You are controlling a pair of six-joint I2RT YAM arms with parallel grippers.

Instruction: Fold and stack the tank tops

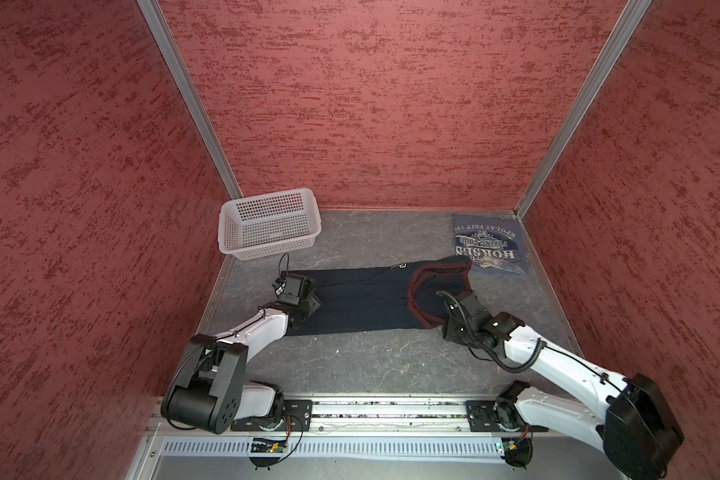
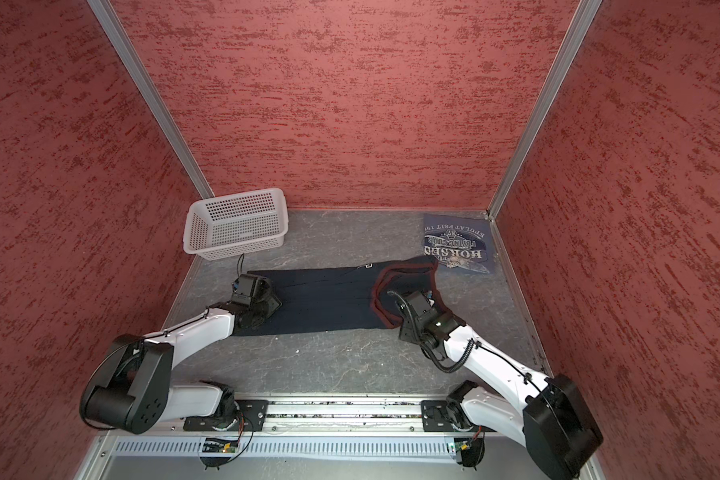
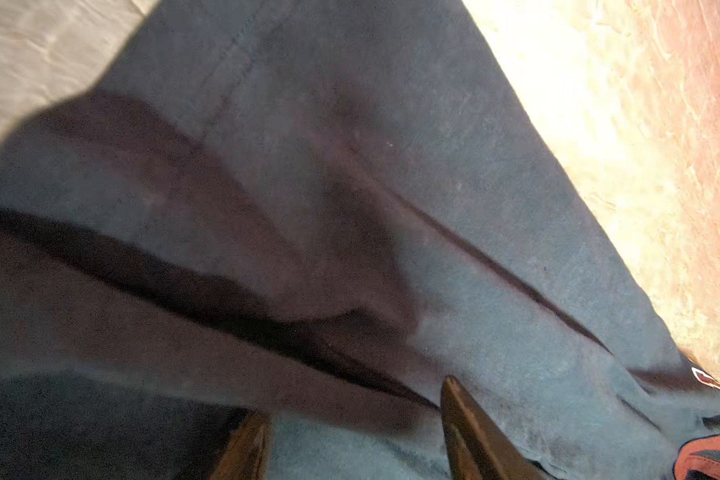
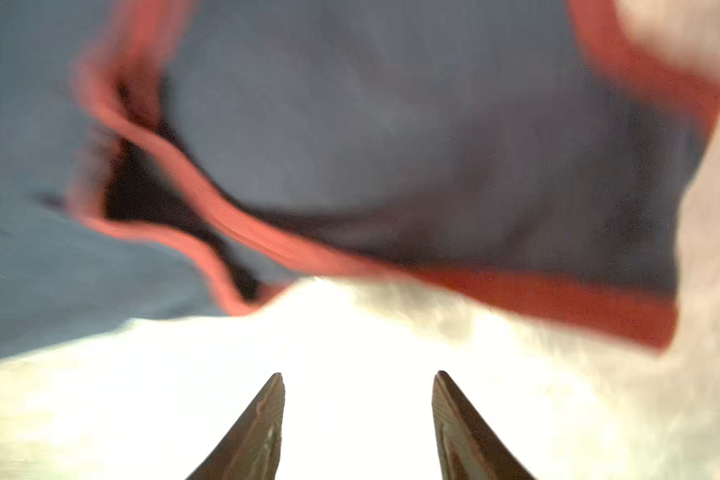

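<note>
While the navy tank top [image 1: 362,299] lies spread at centre, we list: basket [image 1: 262,252] at 10 o'clock; folded slate tank top [image 1: 491,245] at 1 o'clock; left gripper [image 3: 354,399] and right gripper [image 4: 358,375], fingers apart, empty; bare table [image 1: 371,361] at 6 o'clock.

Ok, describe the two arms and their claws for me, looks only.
Both share one build: white shells on the long links, black blocky joints, big black housings at the elbows. The right arm carries a ribbed black cable looping beside it; the left arm has none like it. The left claw and right claw each end in two dark, tapering, pointed fingers.
</note>
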